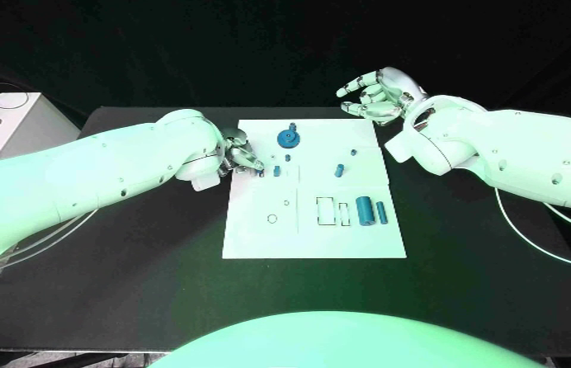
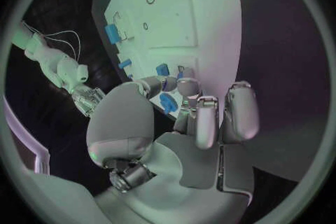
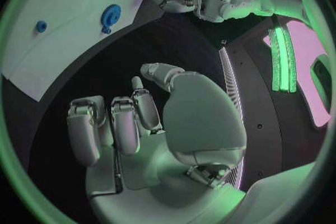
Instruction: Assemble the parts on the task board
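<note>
The left hand (image 1: 239, 157) sits at the board's (image 1: 312, 240) left edge with its fingers curled down over a small blue peg (image 1: 276, 171). The left wrist view shows fingertips (image 2: 187, 87) close around small blue parts (image 2: 162, 69), but I cannot tell whether any part is pinched or merely touched. The right hand (image 1: 381, 94) hovers above the table (image 1: 131, 294), off the board's far right corner, fingers loosely curled in with nothing between them.

Outward from the left hand: a blue gear (image 1: 290, 138) stands on the board's far middle, with a small pin (image 1: 352, 150) and a short peg (image 1: 339, 170) toward the right. Two blue cylinders (image 1: 371, 211) lie by the outlined slots near the board's right edge.

Risks, as I judge them: the left fingers crowd several small parts, so a closing move could knock a neighbouring peg over or push it out of its seat. If the peg is only lightly held, it may slip or tilt on lifting. The board looks loose on the table and could slide under a sideways push.

The head view gives the whole layout, yet the left fingers hide their contact. The left wrist view shows that contact region and the slots (image 2: 115, 25) beyond. The right wrist view shows the right palm (image 3: 199, 123) holding nothing, and the gear (image 3: 110, 14) from the far side.
</note>
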Controlling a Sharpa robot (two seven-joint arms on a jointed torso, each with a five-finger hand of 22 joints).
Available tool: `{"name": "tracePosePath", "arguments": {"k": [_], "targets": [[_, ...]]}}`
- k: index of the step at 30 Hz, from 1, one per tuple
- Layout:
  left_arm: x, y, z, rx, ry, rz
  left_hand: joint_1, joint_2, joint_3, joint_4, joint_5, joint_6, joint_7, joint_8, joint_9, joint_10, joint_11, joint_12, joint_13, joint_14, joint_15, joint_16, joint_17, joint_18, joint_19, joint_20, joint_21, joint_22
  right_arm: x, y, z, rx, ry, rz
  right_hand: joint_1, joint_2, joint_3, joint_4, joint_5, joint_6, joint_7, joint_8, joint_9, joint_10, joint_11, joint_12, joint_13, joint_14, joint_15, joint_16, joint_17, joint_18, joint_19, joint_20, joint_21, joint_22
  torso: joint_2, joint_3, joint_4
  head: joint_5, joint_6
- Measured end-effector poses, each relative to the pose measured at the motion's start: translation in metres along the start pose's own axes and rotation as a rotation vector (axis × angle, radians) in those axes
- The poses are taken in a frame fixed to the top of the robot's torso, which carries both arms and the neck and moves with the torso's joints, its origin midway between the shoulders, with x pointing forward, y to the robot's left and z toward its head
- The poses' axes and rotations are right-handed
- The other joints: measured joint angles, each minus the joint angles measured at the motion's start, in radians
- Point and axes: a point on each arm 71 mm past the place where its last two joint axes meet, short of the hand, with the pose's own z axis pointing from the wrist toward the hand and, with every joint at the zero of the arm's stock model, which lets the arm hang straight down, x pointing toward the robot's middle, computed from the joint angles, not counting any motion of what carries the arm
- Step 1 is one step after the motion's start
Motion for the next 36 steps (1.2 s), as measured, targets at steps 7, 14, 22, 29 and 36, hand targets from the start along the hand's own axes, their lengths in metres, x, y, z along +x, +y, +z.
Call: {"name": "tracePosePath", "arguments": {"k": [7,14,22,29,36], "targets": [[0.002,-0.0015,0.0006,-0.002,0.014,0.01,0.0,0.0,0.0,0.0,0.0,0.0,0.0,0.0,0.0,0.0,0.0,0.005,0.002,0.0,0.0,0.0,0.0,0.0,0.0,0.0,0.004,0.001,0.0001,0.0003,0.0,-0.001,0.0,0.0,0.0,0.0,0.0,0.0,0.0,0.0,0.0,-0.004,0.0,0.0,0.0,0.0,0.0,0.0,0.0,0.0,0.0,0.0,0.0,0.0,0.0,0.0,0.0,-0.0004,0.0002,0.0,0.0],[0.0032,-0.0012,0.0005,-0.003,0.027,0.018,0.0,0.0,0.0,0.0,0.0,0.0,0.0,0.0,0.0,0.0,0.0,0.005,0.002,0.0,0.0,0.0,0.0,0.0,0.0,0.0,0.004,0.002,0.0001,0.0003,0.0,-0.001,0.0,0.0,0.0,0.0,0.0,0.0,0.0,0.0,0.0,-0.004,0.0,0.0,0.0,0.0,0.0,0.0,0.0,0.0,0.0,0.0,0.0,0.0,0.0,0.0,0.0,-0.0005,0.0003,0.0,0.0],[0.0034,-0.0013,0.0003,-0.002,0.033,0.025,-0.004,0.003,0.0,0.0,0.0,0.0,0.0,0.0,0.0,0.0,0.0,0.005,0.001,0.0,0.0,0.0,0.0,0.0,0.0,0.0,0.004,0.002,0.0003,0.0002,0.0,-0.001,0.001,0.0,0.0,0.0,0.0,0.0,0.0,0.0,0.0,-0.004,0.0,0.0,0.0,0.0,0.0,0.0,0.0,0.0,0.0,0.0,0.0,0.0,0.0,0.0,0.0,-0.0006,0.0003,0.0,0.0],[0.0029,-0.0008,0.0007,-0.002,0.035,0.027,-0.006,0.002,0.0,0.0,0.007,0.0,0.0,-0.001,0.0,0.0,0.001,0.005,0.003,0.0,0.0,0.0,0.0,0.0,0.0,0.0,0.004,0.003,0.0004,0.0003,0.0002,-0.002,0.001,0.0,0.0,0.0,0.0,0.0,0.0,0.0,0.0,-0.004,0.0,0.0,0.0,0.0,0.0,0.0,0.0,0.0,0.0,0.0,0.0,0.0,0.0,0.0,0.0,-0.0007,0.0004,-0.001,0.0],[0.0009,0.0004,0.0018,-0.002,0.036,0.02,-0.01,-0.002,0.001,-0.001,0.008,0.003,-0.003,-0.003,0.0,0.007,0.0,0.005,0.005,0.0,0.0,0.0,0.0,0.0,0.0,0.0,0.004,0.003,0.0007,0.0008,0.0005,-0.003,0.001,0.0,0.0,0.0,0.0,0.0,0.0,0.0,0.0,-0.004,0.0,0.0,0.0,0.0,0.0,0.0,0.0,0.0,0.0,0.0,0.0,0.0,0.0,0.0,0.001,-0.0012,-0.0006,-0.001,0.0]]}}
